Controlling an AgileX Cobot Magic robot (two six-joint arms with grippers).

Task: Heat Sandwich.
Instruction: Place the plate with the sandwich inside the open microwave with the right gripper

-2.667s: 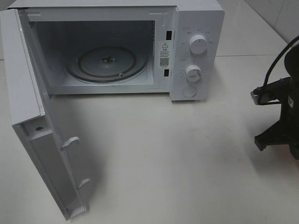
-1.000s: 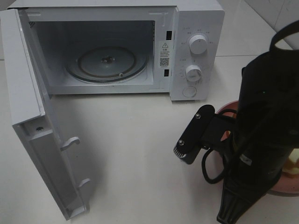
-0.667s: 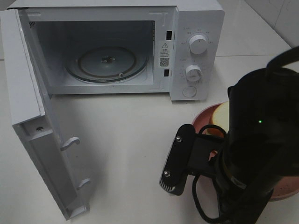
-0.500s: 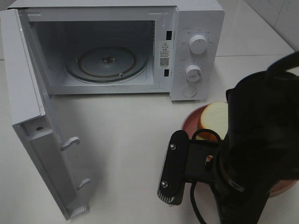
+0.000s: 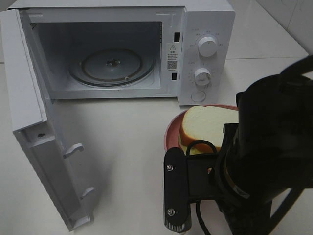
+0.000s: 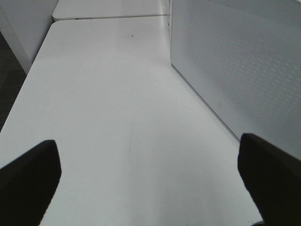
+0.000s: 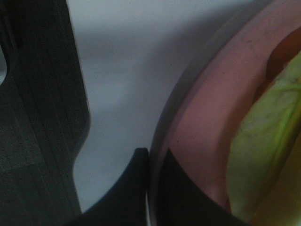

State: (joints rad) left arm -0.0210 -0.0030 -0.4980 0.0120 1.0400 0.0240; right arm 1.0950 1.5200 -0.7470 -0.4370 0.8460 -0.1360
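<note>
The right gripper (image 7: pixel 153 159) is clenched on the rim of the pink plate (image 7: pixel 202 141). In the right wrist view, one dark fingertip lies outside the rim and the other on the plate's inner slope. The sandwich (image 7: pixel 263 150) lies on the plate just beyond the gripper, showing yellow-green filling and a bit of orange crust. I cannot tell whether the plate rests on the desk (image 7: pixel 117 70) or is lifted clear of it.

In the exterior high view the right gripper is in view at the bottom centre. The plate and the bread stick out from under the arm on the microwave side. The microwave (image 5: pixel 210 19) stands well apart from the gripper, with its door (image 5: pixel 29 98) swung wide and the glass turntable (image 5: pixel 110 66) bare. I judge the step in hand to be carrying the plated sandwich to the oven. The next move calls for keeping the plate level, passing it through the opening clear of the door's edge, and setting it centred on the turntable.

In the left wrist view the left gripper (image 6: pixel 150 188) is released, with its fingertips wide apart over bare desk. Beside it is a white dotted panel (image 6: pixel 244 70), probably the door's outer face. The desk is smooth, white and slightly glossy. Pale wall tiles (image 5: pixel 293 19) show behind it.
</note>
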